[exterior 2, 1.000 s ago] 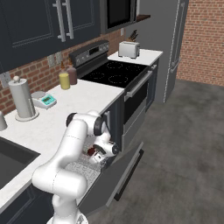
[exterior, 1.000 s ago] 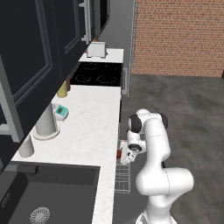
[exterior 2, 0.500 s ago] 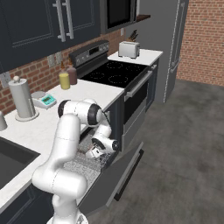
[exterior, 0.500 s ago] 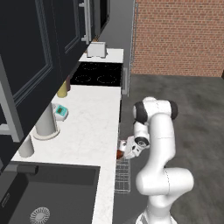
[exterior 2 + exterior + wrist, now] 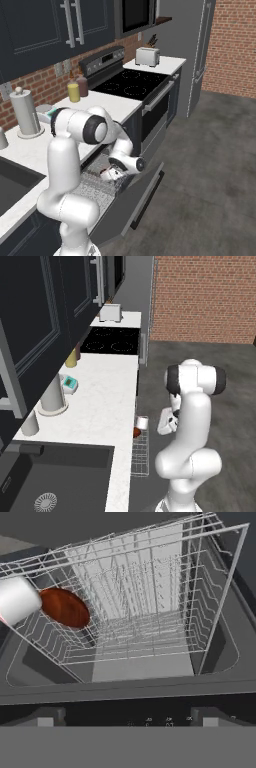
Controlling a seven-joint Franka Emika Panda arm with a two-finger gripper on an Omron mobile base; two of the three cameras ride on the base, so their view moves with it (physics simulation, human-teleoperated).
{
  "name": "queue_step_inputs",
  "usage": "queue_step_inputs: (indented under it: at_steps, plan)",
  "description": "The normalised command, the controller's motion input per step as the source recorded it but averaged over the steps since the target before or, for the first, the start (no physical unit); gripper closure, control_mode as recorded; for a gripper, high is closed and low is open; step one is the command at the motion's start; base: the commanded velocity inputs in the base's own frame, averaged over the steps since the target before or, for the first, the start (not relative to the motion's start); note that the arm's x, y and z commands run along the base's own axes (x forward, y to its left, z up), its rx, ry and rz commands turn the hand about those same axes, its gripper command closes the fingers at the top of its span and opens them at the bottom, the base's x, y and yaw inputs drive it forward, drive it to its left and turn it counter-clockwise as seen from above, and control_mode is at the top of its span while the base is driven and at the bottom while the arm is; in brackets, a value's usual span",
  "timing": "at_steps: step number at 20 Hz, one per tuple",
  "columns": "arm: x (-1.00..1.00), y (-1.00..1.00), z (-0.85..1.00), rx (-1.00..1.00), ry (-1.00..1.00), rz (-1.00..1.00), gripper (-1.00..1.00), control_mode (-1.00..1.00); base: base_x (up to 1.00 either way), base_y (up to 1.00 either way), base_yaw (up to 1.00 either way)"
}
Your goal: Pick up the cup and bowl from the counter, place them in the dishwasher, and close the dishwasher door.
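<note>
Left of the spread, empty pincer point(image 5: 111, 174), the cup point(image 5: 17, 600) lies in the rack point(image 5: 150, 612) touching the bowl point(image 5: 65, 607); both are loaded. Below and ahead sits the dishwasher point(image 5: 131, 200), door down, probably awaiting closing.

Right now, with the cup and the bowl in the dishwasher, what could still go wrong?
The cup lies on its side against the bowl near the rack's edge, so it might roll or clink when the rack or door moves. The rack sticks out over the open dishwasher door; closing may jam unless it slides in first. The open gripper hangs above and in front of the rack, clear of its wires.
</note>
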Motion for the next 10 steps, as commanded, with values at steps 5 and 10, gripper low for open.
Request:
queue_step_inputs:
  at_steps: [5,10]
  plan:
    - [-0.43,-1.0,0.33,0.0,0.0,0.0,-1.0,-1.0,0.0,0.0,0.0]
    - [-0.22,-1.0,0.04,0.0,-0.05,0.13,-1.0,-1.0,0.0,0.0,0.0]
